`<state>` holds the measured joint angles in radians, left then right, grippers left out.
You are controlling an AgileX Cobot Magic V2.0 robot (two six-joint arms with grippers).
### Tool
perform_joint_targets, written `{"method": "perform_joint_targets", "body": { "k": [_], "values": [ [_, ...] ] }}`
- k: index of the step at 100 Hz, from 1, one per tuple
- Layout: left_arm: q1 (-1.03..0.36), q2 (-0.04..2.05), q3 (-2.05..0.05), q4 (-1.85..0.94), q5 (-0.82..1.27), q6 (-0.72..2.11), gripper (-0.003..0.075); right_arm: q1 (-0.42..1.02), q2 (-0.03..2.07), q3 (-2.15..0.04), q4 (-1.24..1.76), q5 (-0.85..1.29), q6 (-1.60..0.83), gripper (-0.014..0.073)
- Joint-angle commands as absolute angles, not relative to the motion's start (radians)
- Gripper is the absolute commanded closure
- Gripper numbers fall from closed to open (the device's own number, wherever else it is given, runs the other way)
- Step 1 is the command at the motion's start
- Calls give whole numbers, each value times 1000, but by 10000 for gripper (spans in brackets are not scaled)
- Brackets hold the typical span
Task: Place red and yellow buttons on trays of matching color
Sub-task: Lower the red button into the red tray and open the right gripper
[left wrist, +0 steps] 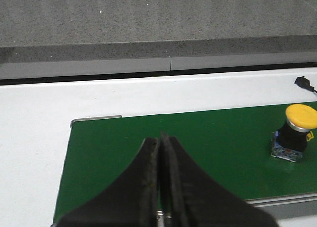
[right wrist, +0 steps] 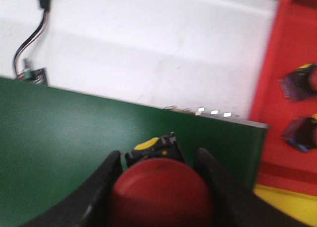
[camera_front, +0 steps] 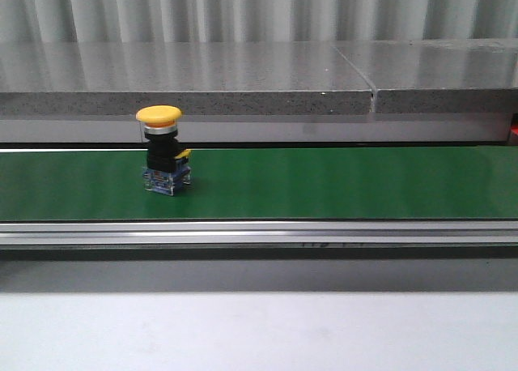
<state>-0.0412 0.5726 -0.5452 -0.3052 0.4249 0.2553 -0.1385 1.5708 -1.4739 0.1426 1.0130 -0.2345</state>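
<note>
A yellow button (camera_front: 159, 148) stands upright on the green belt (camera_front: 324, 185), left of middle. It also shows in the left wrist view (left wrist: 296, 133), off to the side of my left gripper (left wrist: 161, 138), which is shut and empty over the belt's end. My right gripper (right wrist: 159, 160) is shut on a red button (right wrist: 161, 195), its fingers (right wrist: 106, 180) on either side of the red cap, above the belt's other end. A red tray (right wrist: 282, 88) lies just past that end and holds two red buttons (right wrist: 299, 83). A corner of the yellow tray (right wrist: 287, 202) shows beside it. Neither gripper shows in the front view.
A grey stone ledge (camera_front: 243, 79) runs behind the belt. A metal rail (camera_front: 259, 232) runs along the belt's front edge, with white table (camera_front: 259, 330) before it. A small sensor with a cable (right wrist: 29, 63) sits on the white surface beside the belt.
</note>
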Motion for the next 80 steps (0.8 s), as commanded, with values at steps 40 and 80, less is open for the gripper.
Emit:
{"method": "perform_joint_targets", "body": {
  "k": [40,80],
  "values": [
    [-48,574,-573,-323,347,254,740,-501,1733,-1785,173,932,-230,473],
    [-48,574,-573,-323,347,254,740,-540,2016,-2033,239,954,-227,473]
  ]
}}
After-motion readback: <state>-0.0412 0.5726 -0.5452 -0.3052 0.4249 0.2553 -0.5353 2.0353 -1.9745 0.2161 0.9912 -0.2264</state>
